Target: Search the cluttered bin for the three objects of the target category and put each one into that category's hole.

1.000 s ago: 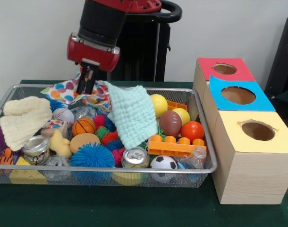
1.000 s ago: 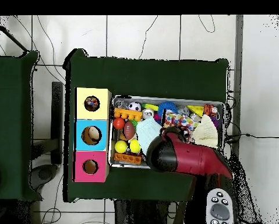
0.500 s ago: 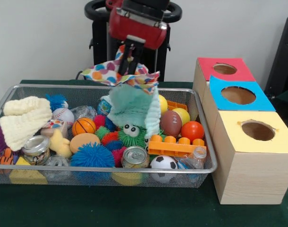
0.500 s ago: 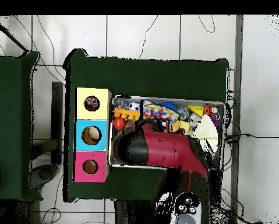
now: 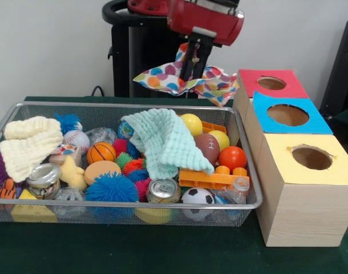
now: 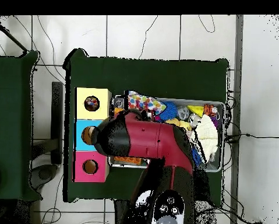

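Wire bin (image 5: 8, 123) on the table (image 5: 162, 251), three holed boxes (image 5: 302, 171) just beside it. Knitted cloth (image 5: 168, 140) lies on the bin's clutter; dotted cloth (image 5: 185, 79) hangs from the gripper (image 5: 191, 71) above the bin's rear rim.

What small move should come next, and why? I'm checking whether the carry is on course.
Probably keep carrying sideways toward the boxes, then line up over a hole. The gripper is shut on the polka-dot cloth, which hangs clear above the wire bin, short of the red box. Which hole suits cloth is not shown.
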Motion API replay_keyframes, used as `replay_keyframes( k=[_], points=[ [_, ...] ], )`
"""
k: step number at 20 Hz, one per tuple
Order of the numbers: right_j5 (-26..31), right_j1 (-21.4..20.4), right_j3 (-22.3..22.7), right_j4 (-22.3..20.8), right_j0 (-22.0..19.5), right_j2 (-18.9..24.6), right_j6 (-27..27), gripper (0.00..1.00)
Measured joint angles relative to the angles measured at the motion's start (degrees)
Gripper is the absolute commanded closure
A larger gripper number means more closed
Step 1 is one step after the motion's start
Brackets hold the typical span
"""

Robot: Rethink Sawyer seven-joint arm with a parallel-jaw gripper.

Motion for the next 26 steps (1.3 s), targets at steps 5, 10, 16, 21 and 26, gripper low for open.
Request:
replay_keyframes(
  k=[5,10,16,21,26],
  points=[
    [0.01,-0.37,-1.39,2.14,0.15,-0.01,0.0,1.0],
    [0.3,0.5,-2.74,5.79,0.16,0.0,0.0,1.0],
    [2.91,3.65,-4.47,9.5,0.44,0.02,0.18,1.0],
    [4.63,7.36,-6.65,11.84,1.68,0.0,0.42,1.0],
    [6.44,11.43,-10.38,13.96,4.24,-0.41,2.42,1.0]
  ],
)
